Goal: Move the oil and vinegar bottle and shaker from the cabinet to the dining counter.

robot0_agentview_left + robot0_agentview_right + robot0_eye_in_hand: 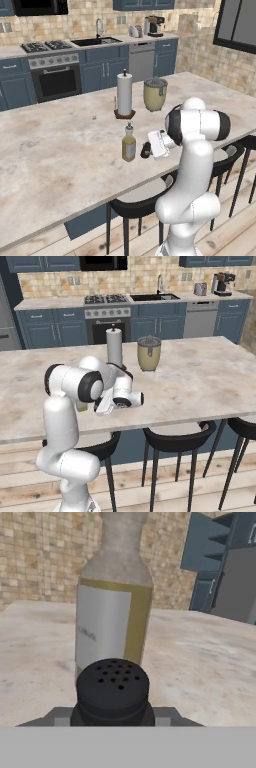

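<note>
Hand view: end effector [147,149] level, clamped on a small black round perforated-top shaker [113,693].
Behind it, a clear glass yellow-oil bottle [112,617] stands on the beige marbled table [55,150].

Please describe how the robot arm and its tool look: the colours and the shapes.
The arm is glossy white, built of rounded tube-like segments with dark, nearly black rings at the joints. The tool has a white boxy body and small dark fingers. I can see no cables and no markings on it.

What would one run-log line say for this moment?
claw: shut on shaker | oil and vinegar bottle: upright on dining counter | shaker: beside bottle, contact with counter unclear
</note>
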